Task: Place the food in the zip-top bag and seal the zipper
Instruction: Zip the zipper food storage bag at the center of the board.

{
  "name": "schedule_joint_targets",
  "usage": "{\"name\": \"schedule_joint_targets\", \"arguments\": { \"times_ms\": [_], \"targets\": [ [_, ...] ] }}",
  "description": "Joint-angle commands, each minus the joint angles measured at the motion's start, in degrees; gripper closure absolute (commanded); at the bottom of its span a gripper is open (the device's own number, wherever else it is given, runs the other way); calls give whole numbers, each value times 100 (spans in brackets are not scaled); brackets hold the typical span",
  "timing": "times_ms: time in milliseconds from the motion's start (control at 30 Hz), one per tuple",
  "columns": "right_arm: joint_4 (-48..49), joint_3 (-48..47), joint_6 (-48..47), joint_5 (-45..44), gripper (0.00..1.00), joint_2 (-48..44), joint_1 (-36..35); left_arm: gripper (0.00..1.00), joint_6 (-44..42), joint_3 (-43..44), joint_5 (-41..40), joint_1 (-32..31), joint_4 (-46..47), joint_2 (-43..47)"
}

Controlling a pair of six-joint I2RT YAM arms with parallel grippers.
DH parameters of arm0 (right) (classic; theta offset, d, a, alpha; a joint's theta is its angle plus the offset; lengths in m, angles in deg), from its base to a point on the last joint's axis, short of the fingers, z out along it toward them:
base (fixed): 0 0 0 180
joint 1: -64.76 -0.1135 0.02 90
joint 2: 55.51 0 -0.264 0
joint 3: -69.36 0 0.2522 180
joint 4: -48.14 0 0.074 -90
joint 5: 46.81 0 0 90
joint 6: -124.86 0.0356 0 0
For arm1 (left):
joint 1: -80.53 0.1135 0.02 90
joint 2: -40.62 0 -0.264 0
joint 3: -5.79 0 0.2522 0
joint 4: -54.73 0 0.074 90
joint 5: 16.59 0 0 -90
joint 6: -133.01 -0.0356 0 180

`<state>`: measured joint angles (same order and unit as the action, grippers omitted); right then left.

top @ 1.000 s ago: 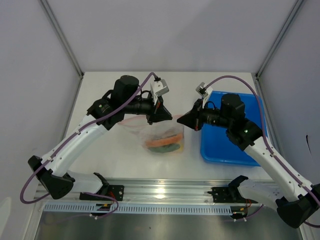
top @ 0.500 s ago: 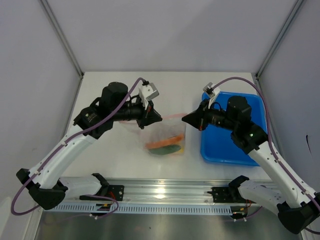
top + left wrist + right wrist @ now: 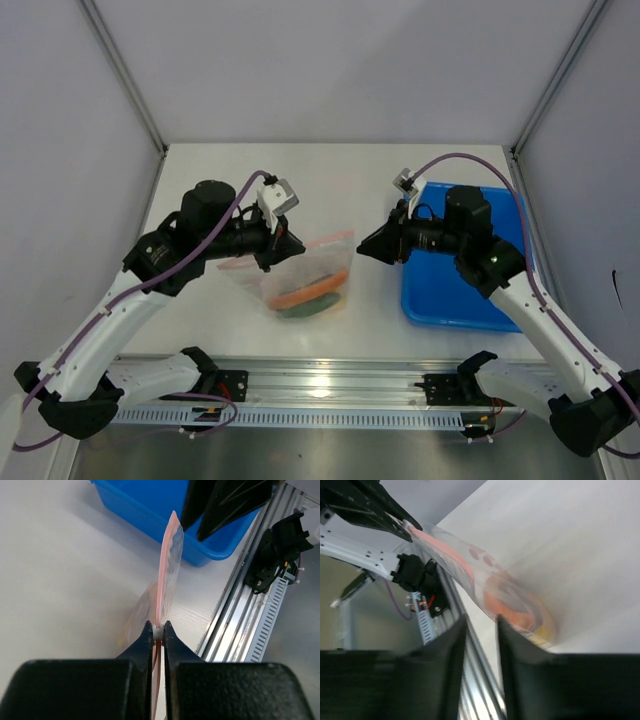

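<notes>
Left gripper pinches the zipper partway along; right gripper, narrowly parted and empty, sits just off the far corner of the bag. Food lies inside, so sealing is in hand. Next, probably, anchor that corner and slide along.

A blue tray lies on the right half of a white table. Its long sides run from near to far, and its right side is close to the table's right edge. In the left wrist view it shows a raised rim and a rounded near corner. An aluminium rail runs along the table's near edge, with a slotted white cable duct just in front of it. Pale grey walls close in the table on three sides, with slanting metal posts at the two far corners.
</notes>
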<state>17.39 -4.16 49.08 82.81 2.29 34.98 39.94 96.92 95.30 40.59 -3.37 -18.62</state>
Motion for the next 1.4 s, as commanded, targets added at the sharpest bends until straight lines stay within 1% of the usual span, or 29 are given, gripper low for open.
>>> {"name": "schedule_joint_targets", "arguments": {
  "times_ms": [0,67,133,167,200,267,433,467,600,700,733,800,833,900,933,967,1033,1067,1167,1200,1300,1367],
  "targets": [
    [-479,-719,-603,557,56,249,-28,99,-150,33,421,30,-13,18],
    [-803,-965,-806,250,39,389,-19,99,-185,59,535,30,-40,1],
    [-954,-1352,-1008,222,36,625,-10,100,-176,86,579,30,-66,0],
    [-1033,-1458,-1035,370,31,714,-19,99,-185,60,632,22,-66,0],
    [-1086,-1659,-1070,528,29,941,-45,99,-176,60,685,30,-75,0],
    [-1157,-1862,-1114,992,28,1180,-115,99,-159,51,781,30,-40,0],
    [-1613,-2424,-1395,1338,29,1716,-712,99,-150,112,782,22,-49,-8],
    [-1649,-2460,-1552,1373,29,1830,-774,99,-150,147,782,22,-57,-8],
    [-1878,-2557,-1703,1759,33,2059,-924,100,-132,174,817,22,-49,0],
    [-1851,-2531,-1677,1734,41,2121,-1021,99,-124,174,843,30,-49,-8],
    [-1843,-2531,-1668,1699,49,2139,-1056,99,-115,156,843,22,-49,0],
    [-1808,-2540,-1607,1603,61,2183,-1144,99,-97,165,852,30,-40,0],
    [-1694,-2531,-1563,1384,74,2192,-1161,100,-97,156,887,22,-40,-8],
    [-1379,-2470,-1353,1015,93,2122,-1197,99,-97,156,878,30,-40,-17],
    [-1238,-2417,-1212,778,100,2078,-1197,99,-80,148,835,30,-40,-17],
    [-1080,-2356,-1089,254,100,2034,-1205,99,-71,148,791,30,-49,-26],
    [-737,-2171,-782,-268,100,1850,-1171,99,-45,148,686,22,-75,-8],
    [-683,-2127,-702,-740,100,1797,-1162,99,-44,130,511,22,-119,0],
    [-621,-2013,-517,-1411,100,1603,-1100,99,-1,112,116,30,-215,71],
    [-664,-1995,-490,-1874,100,1568,-1109,99,34,86,-17,30,-233,97],
    [-717,-1846,-429,-2412,100,1462,-1039,99,104,-19,-482,22,-312,220],
    [-770,-1767,-367,-2581,100,1445,-951,99,131,-55,-685,30,-339,316]
  ]
}}
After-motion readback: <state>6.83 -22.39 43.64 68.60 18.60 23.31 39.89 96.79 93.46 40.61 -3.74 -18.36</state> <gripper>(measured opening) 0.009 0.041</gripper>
